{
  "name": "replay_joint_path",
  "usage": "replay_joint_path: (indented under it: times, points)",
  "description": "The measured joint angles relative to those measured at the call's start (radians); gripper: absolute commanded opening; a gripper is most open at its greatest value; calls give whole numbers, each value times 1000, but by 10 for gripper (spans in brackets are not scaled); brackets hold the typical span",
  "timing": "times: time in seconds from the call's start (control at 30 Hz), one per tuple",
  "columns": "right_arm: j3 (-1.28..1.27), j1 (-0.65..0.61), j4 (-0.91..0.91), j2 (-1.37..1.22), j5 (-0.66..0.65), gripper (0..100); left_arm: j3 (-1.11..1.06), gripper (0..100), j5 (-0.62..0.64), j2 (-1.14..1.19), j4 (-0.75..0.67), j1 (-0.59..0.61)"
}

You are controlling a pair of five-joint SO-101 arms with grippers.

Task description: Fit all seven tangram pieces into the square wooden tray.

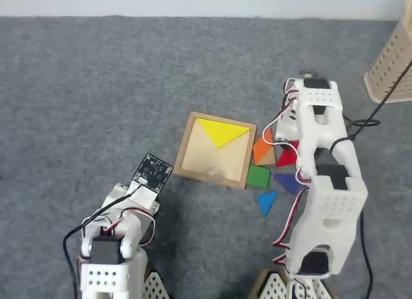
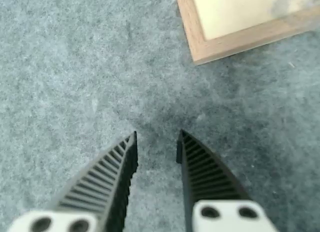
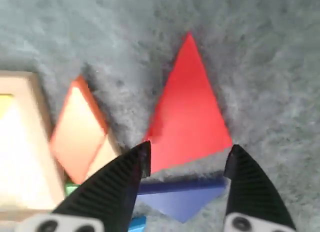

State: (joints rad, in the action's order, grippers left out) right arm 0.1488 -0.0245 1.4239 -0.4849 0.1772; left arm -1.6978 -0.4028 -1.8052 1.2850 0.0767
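**Tray** – one square wooden tray [image 1: 205,158] at the middle of the grey surface [image 1: 96,86], turned slightly askew.

**Pieces, six counted**
- One yellow triangle [image 1: 222,133] in the tray, against its far edge.
- Five on the surface just right of the tray:
  - one orange piece [image 1: 262,151] touching the tray's right rim
  - one red triangle [image 1: 287,157] right of the orange
  - one green piece [image 1: 258,176] at the tray's near-right corner
  - one dark blue piece [image 1: 288,181] right of the green
  - one light blue triangle [image 1: 266,201] nearest of all, lying apart

**Right jaws** – parted, gripping nothing. In the right wrist view the red triangle [image 3: 187,117] lies ahead of the tips, its wide edge facing the gap between them. The dark blue piece [image 3: 182,197] lies within that gap, and the orange piece [image 3: 77,132] is off to one side, next to the tray rim [image 3: 22,87].

**Left jaws** – parted, empty, over bare surface near the tray's near-left corner [image 2: 240,39] and apart from it.

**Arms** – two: left arm [image 1: 116,247] and right arm [image 1: 322,183].

**Other** – one slatted beige basket [image 1: 393,60] at the far right edge.
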Motion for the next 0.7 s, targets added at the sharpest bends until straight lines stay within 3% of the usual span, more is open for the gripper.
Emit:
replay_joint_path:
  times: [0.27,0.7]
  points:
    - [-15,2,-77,-55,20,251,0,122,0,0,0,0]
    - [20,-3,-31,-126,20,250,0,122,0,0,0,0]
